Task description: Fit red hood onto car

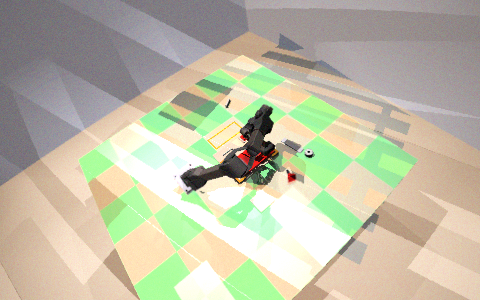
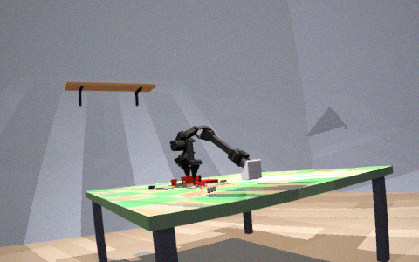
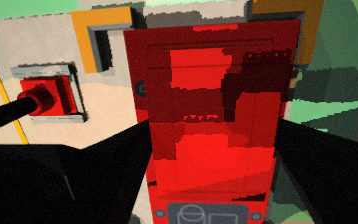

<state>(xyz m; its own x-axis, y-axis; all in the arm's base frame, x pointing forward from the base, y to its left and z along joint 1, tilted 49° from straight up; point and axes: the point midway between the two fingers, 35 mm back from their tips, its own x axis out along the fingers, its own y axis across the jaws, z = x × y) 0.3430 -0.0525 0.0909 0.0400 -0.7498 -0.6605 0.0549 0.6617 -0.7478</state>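
Note:
My gripper point(image 2: 191, 175) point(image 3: 209, 124) is shut on the red hood point(image 3: 215, 162), one black finger on each long side. The hood is over the car in the jig, whose orange corner brackets point(image 3: 81, 37) show beyond it in the wrist view. A grey panel with pale outlines point(image 3: 207, 211) shows at the lower edge of that view, with a round boss on each side. In the top view the arm hides part of the red car. The pegs and engine block are not visible, and I cannot tell whether the hood is seated or a little above the deck.
A red block with a black rod point(image 3: 40, 97) stands left of the jig, beside a yellow outline point(image 1: 217, 135). A grey plate point(image 1: 292, 145), a pale ring point(image 1: 309, 153) and another red piece point(image 1: 291, 177) lie on the other side. A small dark piece point(image 1: 228, 104) lies farther back.

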